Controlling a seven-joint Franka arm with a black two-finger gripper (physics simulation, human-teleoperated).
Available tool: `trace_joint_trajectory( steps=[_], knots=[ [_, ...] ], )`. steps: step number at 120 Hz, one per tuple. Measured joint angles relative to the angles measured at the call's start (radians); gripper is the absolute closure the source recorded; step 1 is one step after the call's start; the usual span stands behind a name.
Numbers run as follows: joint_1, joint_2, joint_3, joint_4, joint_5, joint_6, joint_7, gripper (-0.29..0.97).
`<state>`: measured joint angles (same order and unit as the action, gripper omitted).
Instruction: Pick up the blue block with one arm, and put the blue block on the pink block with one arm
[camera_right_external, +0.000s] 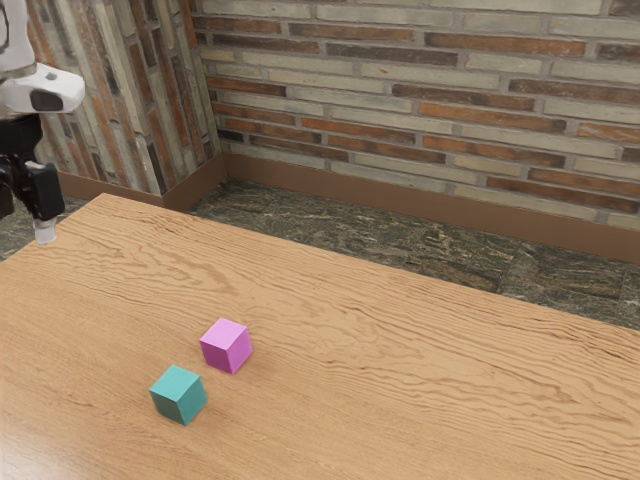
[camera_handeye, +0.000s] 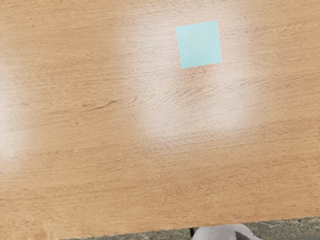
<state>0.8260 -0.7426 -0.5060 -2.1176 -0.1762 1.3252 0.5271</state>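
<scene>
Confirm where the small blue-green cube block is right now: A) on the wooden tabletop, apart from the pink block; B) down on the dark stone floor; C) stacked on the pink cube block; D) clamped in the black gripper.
A: the blue-green cube block sits on the wooden tabletop, with a strip of bare wood between it and the pink cube block.

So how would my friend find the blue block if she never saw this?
Start at the big wooden table before the red brick wall. On it sit two small cubes, close but apart. The blue-green cube is the nearer one, toward the exterior view's left of the pink cube.
</scene>
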Motion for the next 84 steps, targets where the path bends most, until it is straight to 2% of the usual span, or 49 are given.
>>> trace_joint_trajectory(
  steps=[2,7,13,22,30,40,49,65,84],
  knots=[
    [0.034,-0.031,-0.030,-0.058,-0.033,0.017,0.001,0.00],
    [0.141,-0.112,-0.178,-0.149,-0.106,0.058,0.002,0.00],
    [0.208,-0.206,-0.324,-0.213,-0.198,0.100,-0.006,0.00],
    [0.242,-0.264,-0.426,-0.317,-0.359,0.146,-0.020,0.00],
    [0.257,-0.288,-0.502,-0.351,-0.454,0.194,-0.028,0.00],
    [0.279,-0.328,-0.553,-0.377,-0.534,0.275,-0.035,0.00],
    [0.308,-0.319,-0.577,-0.470,-0.621,0.378,-0.026,0.00],
    [0.446,-0.312,-0.735,-0.518,-0.816,0.523,0.019,0.00],
    [0.516,-0.311,-0.774,-0.476,-0.917,0.623,0.082,0.00]
  ],
)
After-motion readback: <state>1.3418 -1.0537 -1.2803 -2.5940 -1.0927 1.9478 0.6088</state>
